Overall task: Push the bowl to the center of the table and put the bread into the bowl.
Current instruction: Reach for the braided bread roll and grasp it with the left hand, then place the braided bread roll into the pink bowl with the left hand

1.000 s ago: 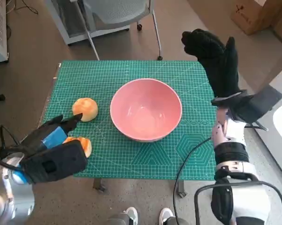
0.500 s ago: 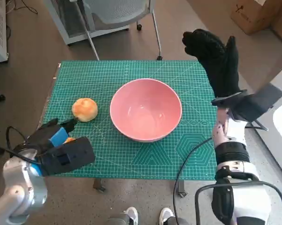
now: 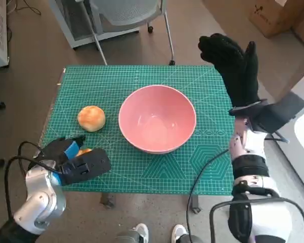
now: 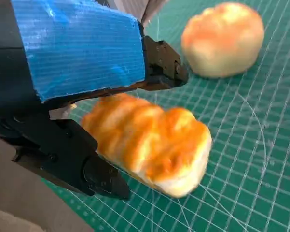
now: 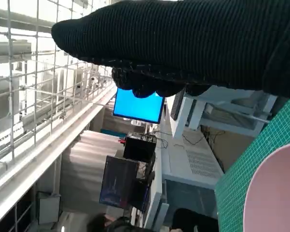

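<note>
The pink bowl stands upright near the middle of the green mat; its rim also shows in the right wrist view. A round bun lies left of the bowl. A longer bread roll lies on the mat near the front left edge, mostly hidden in the head view by my left hand. That hand's fingers straddle the roll, one over its top and one at its side, spread apart. My right hand is raised beside the bowl's right, fingers together and thumb apart, holding nothing.
A chair and a white cabinet stand beyond the table's far edge. A cardboard box sits on the floor at the far right. A person's shoes show by the table's near edge. A black cable hangs off my right forearm.
My left hand has dropped lower and drawn in over the long roll at the front left corner. The bowl, the round bun and my right hand have stayed about where they were.
</note>
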